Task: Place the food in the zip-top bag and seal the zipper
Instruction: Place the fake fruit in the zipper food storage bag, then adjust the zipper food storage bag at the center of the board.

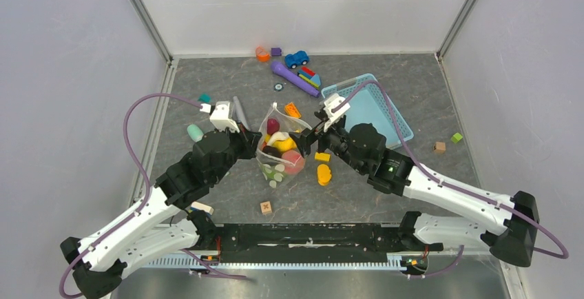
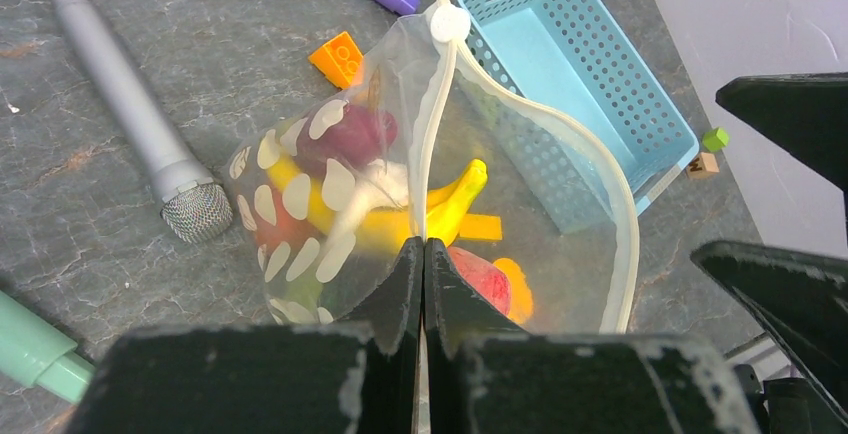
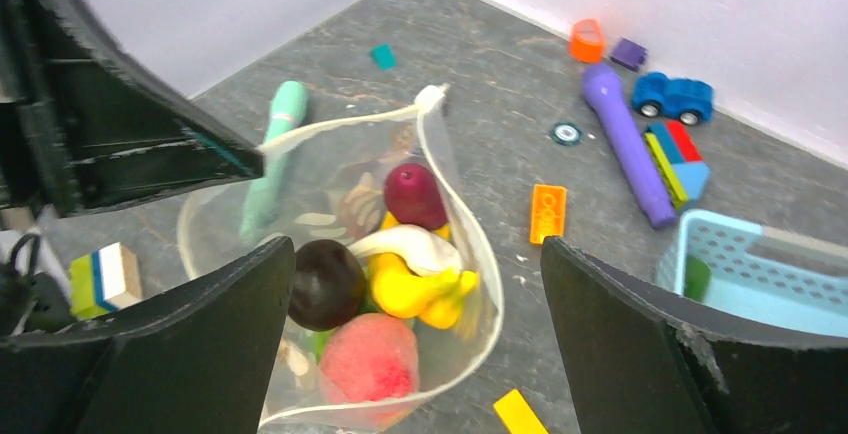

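Several pieces of food (image 3: pixel 372 359) lie in the zip-top bag (image 1: pixel 279 165), midway between the worktop's (image 1: pixel 386 196) side edges, its zipper (image 2: pixel 437 114) gaping. Jaws of the left gripper (image 2: pixel 424 249) pinch its rim; those of the right gripper (image 3: pixel 415 254) hang wide, empty. Sealing seems next: press the strip together.

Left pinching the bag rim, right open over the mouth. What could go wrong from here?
1. Only the left gripper holds the zip-top bag, its fingers shut on one spot of the rim. The floppy bag could sag or tip and spill the peach.
2. The zipper strips bow wide apart, with the banana sitting high. The open right gripper may catch just one strip or seal it skewed.
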You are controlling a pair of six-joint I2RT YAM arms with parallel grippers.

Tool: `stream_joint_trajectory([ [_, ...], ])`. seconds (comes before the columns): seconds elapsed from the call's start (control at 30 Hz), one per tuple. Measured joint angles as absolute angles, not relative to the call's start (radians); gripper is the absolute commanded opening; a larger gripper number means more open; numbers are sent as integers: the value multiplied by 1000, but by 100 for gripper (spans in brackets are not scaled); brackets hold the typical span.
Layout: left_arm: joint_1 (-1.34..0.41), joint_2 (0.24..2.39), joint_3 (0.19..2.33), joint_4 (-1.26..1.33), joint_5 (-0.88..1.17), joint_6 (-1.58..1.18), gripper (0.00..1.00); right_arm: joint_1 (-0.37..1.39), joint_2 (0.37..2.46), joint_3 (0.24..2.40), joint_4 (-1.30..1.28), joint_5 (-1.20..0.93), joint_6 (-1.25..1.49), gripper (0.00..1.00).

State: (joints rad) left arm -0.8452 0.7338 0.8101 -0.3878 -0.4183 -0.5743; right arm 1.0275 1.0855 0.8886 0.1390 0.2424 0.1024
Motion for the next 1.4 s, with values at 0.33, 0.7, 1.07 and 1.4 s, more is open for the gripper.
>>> stream_joint_trajectory([
  [0.33,-845,734,807,-387,-415,-575,2,941,1216,884,31,289,168,68],
  [0.7,-845,764,791,-337,-332,-576,2,876,1341,943,23,118,102,0],
  [1.07,-848,922,791,-130,-93,-618,15,845,1429,1119,52,-173,-176,0],
  [1.4,-855,906,791,-111,-14,-546,100,744,1507,1139,44,-390,-254,0],
])
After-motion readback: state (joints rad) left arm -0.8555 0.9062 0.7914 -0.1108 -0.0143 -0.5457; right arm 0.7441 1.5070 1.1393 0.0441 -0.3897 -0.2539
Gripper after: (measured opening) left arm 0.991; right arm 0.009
